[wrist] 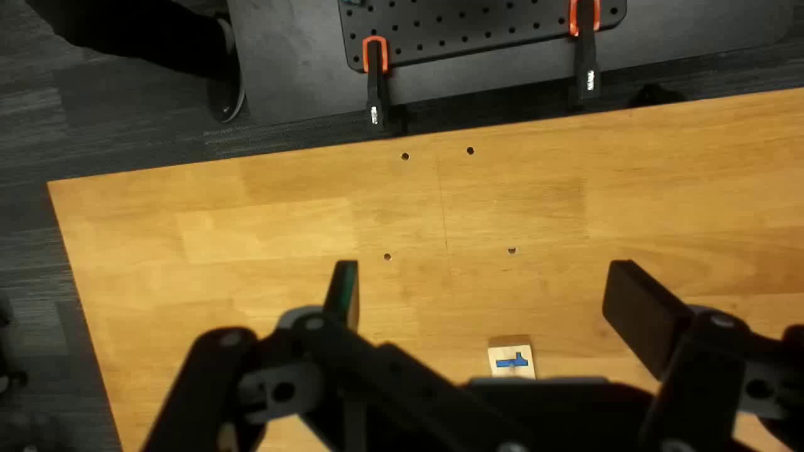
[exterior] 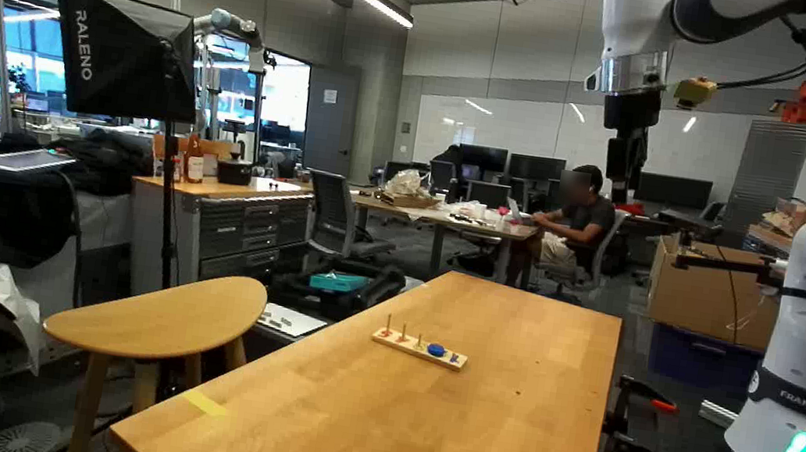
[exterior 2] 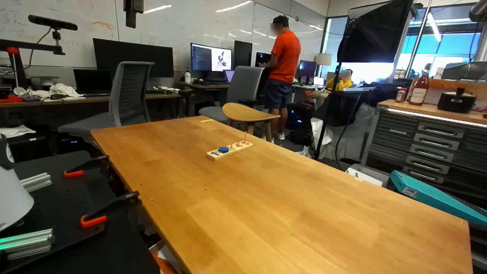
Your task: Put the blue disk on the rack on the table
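The blue disk lies flat on the rack near its end with the blue figure 1; it also shows there in an exterior view. I cannot tell whether it sits around a peg. The rack is a pale wooden strip with upright pegs, lying on the table; it shows in an exterior view. In the wrist view only the rack's figure 1 end shows; my gripper hides the rest and the disk. My gripper is open and empty, high above the table.
Clamps with orange tips hold along the table edge by the robot base. A smaller rounded wooden table stands beside the long table. Yellow tape marks the tabletop. A person in orange stands beyond.
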Robot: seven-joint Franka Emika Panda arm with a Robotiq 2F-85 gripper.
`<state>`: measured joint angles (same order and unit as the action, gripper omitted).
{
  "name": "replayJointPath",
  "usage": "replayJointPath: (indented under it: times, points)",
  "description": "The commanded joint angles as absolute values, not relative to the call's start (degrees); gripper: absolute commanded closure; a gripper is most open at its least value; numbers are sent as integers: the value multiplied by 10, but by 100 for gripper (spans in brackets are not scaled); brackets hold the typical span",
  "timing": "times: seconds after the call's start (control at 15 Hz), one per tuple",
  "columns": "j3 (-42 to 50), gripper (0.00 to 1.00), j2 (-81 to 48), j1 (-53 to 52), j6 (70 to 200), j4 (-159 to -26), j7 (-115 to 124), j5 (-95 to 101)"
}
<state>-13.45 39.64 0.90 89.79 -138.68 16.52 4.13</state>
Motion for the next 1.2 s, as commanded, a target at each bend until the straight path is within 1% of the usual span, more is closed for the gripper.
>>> replayJointPath:
  times: [0.0,0.27,0.33,0.6,0.87,0.93,1.0,1.13]
  points:
    - [-125,0,394,-4,897,-1384,172,47]
    - [-125,0,395,-4,897,-1380,172,47]
    - [-132,0,391,-6,917,-1386,169,61]
    - [-71,0,315,21,1035,-1374,143,47]
    - [4,0,198,23,1157,-1357,98,-7]
    - [13,0,167,22,1160,-1353,86,-19]
    - [-5,0,233,24,1143,-1383,110,6]
    - [3,0,203,26,1150,-1382,105,5]
